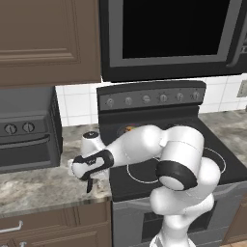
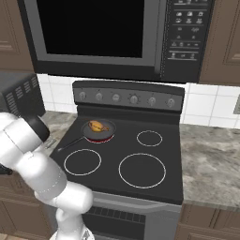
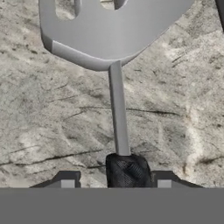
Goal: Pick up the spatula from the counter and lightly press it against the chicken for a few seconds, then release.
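Your hand sits open astride the dark handle of the one spatula, not clamped; the spatula lies flat on the table. One chicken piece sits in one pan on the stove.

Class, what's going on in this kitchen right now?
The white robot arm's gripper is down over the speckled stone counter left of the black stove, its jaws straddling the dark handle of a grey slotted spatula, not yet closed on it. The browned chicken sits in a dark frying pan on the back burner.
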You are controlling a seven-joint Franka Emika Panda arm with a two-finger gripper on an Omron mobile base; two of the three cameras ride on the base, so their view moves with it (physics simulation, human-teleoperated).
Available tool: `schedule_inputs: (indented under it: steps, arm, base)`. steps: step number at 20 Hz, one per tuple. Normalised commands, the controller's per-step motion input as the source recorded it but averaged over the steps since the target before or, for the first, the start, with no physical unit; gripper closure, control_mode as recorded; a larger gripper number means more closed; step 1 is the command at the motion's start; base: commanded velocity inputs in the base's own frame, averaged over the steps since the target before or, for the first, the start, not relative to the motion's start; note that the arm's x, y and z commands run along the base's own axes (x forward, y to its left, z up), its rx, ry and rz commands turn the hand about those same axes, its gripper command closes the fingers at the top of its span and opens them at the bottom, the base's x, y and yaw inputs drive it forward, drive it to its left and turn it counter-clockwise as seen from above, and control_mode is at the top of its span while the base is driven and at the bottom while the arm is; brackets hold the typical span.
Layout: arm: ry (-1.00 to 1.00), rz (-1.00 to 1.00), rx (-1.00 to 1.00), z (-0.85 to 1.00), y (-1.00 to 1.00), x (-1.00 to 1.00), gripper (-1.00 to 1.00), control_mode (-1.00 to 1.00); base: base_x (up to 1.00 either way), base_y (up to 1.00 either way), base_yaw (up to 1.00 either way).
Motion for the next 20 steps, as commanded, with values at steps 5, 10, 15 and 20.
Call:
schedule_inputs:
  steps: [5, 10, 15, 20]
  arm:
    - [0.0, -0.03, -0.02, -0.1, -0.13, -0.02, 1.0, -1.0]
    - [0.0, -0.03, 0.0, -0.03, -0.13, -0.11, 1.0, -1.0]
    - [-0.07, -0.01, 0.0, 0.0, -0.09, -0.29, 1.0, -1.0]
    - [-0.17, -0.01, 0.0, 0.03, -0.04, -0.34, 1.0, -1.0]
  base:
    - [0.0, 0.0, 0.0]
    - [0.0, 0.0, 0.0]
    - [0.0, 0.0, 0.0]
    - [0.0, 0.0, 0.0]
